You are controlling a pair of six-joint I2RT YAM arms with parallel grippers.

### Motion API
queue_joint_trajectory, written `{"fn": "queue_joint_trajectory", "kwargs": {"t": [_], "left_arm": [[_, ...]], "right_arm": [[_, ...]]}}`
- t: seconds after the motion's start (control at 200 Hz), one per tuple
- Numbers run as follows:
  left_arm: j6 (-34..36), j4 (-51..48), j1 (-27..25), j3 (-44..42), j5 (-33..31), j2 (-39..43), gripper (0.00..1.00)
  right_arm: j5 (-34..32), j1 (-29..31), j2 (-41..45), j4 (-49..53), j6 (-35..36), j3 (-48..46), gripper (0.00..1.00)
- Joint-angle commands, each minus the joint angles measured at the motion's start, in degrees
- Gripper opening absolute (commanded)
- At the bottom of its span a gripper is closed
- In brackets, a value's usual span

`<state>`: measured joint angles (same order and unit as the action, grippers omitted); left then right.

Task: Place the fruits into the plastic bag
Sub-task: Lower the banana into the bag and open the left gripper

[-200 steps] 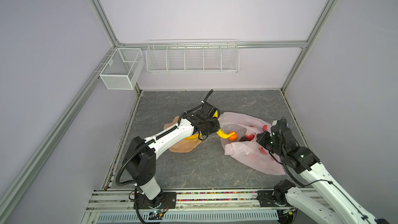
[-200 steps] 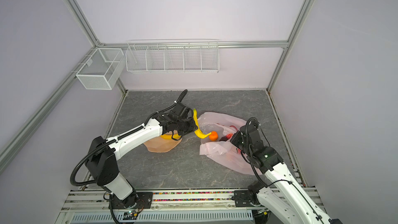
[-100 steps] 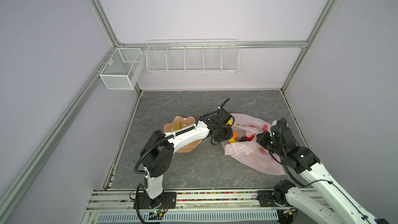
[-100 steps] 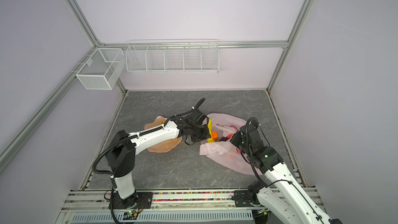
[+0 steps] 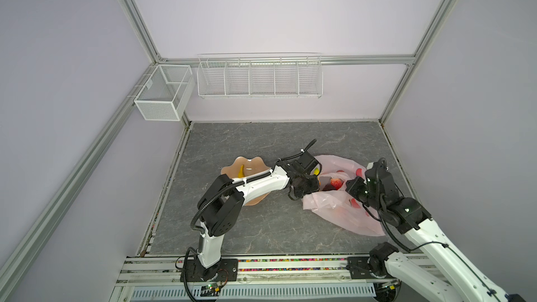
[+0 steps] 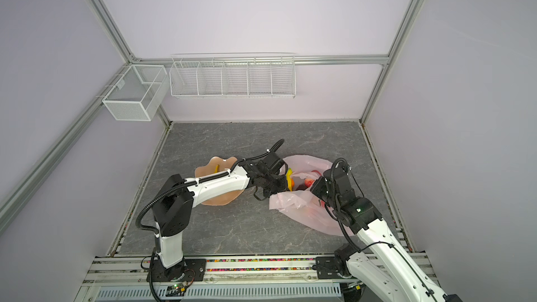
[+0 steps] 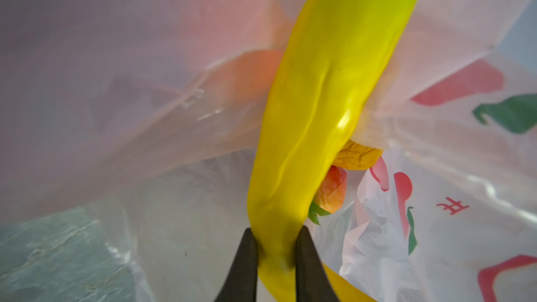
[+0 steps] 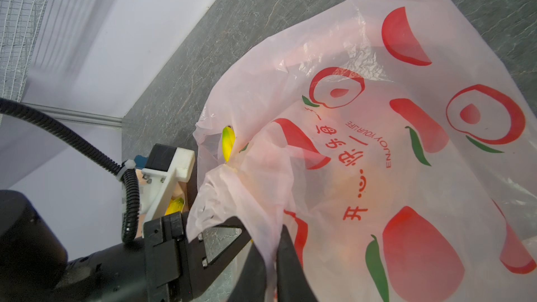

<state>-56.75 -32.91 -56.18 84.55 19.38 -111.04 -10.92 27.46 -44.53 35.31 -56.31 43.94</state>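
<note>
The pink plastic bag (image 5: 334, 207) (image 6: 302, 213) lies on the right of the grey floor, with its mouth toward the dish. My left gripper (image 7: 276, 245) is inside the mouth, shut on the middle of a yellow banana (image 7: 319, 97) (image 6: 289, 176). A red-yellow fruit with a green leaf (image 7: 331, 190) lies just behind that banana. A strawberry (image 5: 335, 183) and a dark fruit (image 5: 328, 187) show inside the bag. My right gripper (image 8: 271, 254) (image 5: 350, 187) is shut on the bag's upper edge and holds it raised. A second banana (image 5: 240, 171) lies in the dish.
The peach-coloured scalloped dish (image 5: 252, 161) (image 6: 207, 165) sits left of the bag, partly under my left arm. A white wire rack (image 5: 260, 78) hangs on the back wall and a mesh box (image 5: 162, 94) on the left wall. Frame posts border the floor.
My left gripper has carried the banana rightward from over the dish into the bag's mouth. The right gripper has kept its hold on the bag's edge without moving.
</note>
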Motion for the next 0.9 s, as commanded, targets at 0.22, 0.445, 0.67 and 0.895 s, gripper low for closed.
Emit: {"fn": "queue_joint_trajectory", "kwargs": {"t": [0.22,0.445,0.67,0.895], "left_arm": [[3.3,-5.1,-1.0,-1.2,-2.0,3.3,0.0],[2.7,-6.1,-1.1,-6.5,-6.8,8.4,0.0],[2.0,-5.4,-1.7,-9.7,-6.2,10.1,0.0],[3.5,-6.2,-3.3,-8.3,-4.3,7.7,0.0]], "right_arm": [[0.2,-0.4,0.4,0.7,0.1,0.4,0.11],[0.0,-0.4,0.7,0.9,0.0,0.4,0.11],[0.2,-0.5,0.2,0.7,0.1,0.8,0.12],[0.4,-0.5,0.1,0.7,0.0,0.7,0.12]]}}
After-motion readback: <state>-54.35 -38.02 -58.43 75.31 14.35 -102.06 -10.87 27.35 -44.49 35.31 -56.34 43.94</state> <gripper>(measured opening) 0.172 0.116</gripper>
